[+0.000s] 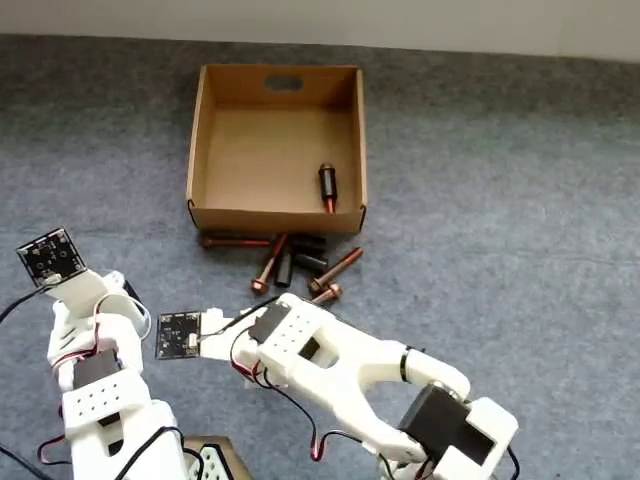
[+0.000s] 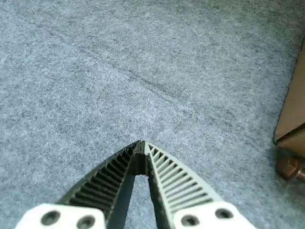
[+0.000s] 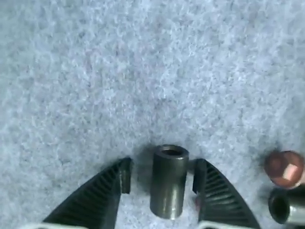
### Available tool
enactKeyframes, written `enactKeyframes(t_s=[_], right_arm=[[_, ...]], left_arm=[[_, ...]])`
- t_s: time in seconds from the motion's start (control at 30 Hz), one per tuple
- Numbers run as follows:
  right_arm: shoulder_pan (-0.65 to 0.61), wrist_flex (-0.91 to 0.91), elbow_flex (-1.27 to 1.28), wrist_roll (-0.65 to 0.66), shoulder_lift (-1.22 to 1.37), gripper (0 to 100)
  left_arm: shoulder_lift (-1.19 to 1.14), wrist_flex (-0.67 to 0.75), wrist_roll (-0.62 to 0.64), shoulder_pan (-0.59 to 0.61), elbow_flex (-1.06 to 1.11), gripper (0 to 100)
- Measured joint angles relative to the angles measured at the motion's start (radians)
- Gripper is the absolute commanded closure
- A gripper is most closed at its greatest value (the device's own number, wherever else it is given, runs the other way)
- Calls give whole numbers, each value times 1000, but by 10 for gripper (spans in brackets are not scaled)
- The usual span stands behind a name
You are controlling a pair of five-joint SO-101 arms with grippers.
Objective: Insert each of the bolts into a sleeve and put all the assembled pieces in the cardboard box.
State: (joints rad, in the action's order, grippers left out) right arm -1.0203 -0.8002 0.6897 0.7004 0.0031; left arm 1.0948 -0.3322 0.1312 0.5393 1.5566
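Sleeve [image 3: 169,183] is straddled, not yet clamped, by the parted jaws of the right gripper [image 3: 163,169], seemingly for lifting. Left gripper [image 2: 142,148] is closed, empty.

— What do we see of the cardboard box [image 1: 275,215]?
— We find it brown and open-topped, with one assembled piece [image 1: 327,187] lying inside by its right wall: a copper bolt seated in a dark sleeve.
— And outside it?
— Just before its front wall we count a long bolt [image 1: 235,241] lying along the wall, a slanted bolt [image 1: 270,265] and a second slanted bolt [image 1: 337,270], with dark sleeves [image 1: 310,262] crowded between them.
— Closer in?
— We make out a hollow sleeve [image 3: 169,181] with its bore showing, a copper bolt head [image 3: 284,168] near it, and another sleeve [image 3: 286,206] just beside that head.
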Motion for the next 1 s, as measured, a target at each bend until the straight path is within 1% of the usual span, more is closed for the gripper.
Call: enactKeyframes(t_s=[0.07, 0.13, 0.17, 0.2, 0.3, 0.4, 0.47, 0.57, 0.67, 0.77, 0.9, 1.0], right_arm=[[5, -2, -6, 0, 9, 848], [9, -6, -8, 0, 14, 964], [15, -6, -12, 0, 14, 998], [21, 2, -21, 0, 18, 980], [41, 2, -34, -5, 18, 993], [41, -2, -18, -72, -29, 991], [41, -12, -8, -115, -97, 991], [86, -34, 31, -193, -272, 991], [187, -72, 80, -296, -453, 991], [341, -140, 101, -371, -572, 991], [559, -233, 130, -419, -601, 991], [667, -265, 143, -427, -554, 991]], left_arm=[[0, 0, 0, 0, 0, 989], [0, 0, 0, 0, 0, 989], [0, 0, 0, 0, 0, 989], [0, 0, 0, 0, 0, 989], [0, 0, 0, 0, 0, 989], [0, 0, 0, 0, 0, 989], [0, 0, 0, 0, 0, 989], [0, 0, 0, 0, 0, 989], [0, 0, 0, 0, 0, 989], [0, 0, 0, 0, 0, 989], [0, 0, 0, 0, 0, 989], [0, 0, 0, 0, 0, 989]])
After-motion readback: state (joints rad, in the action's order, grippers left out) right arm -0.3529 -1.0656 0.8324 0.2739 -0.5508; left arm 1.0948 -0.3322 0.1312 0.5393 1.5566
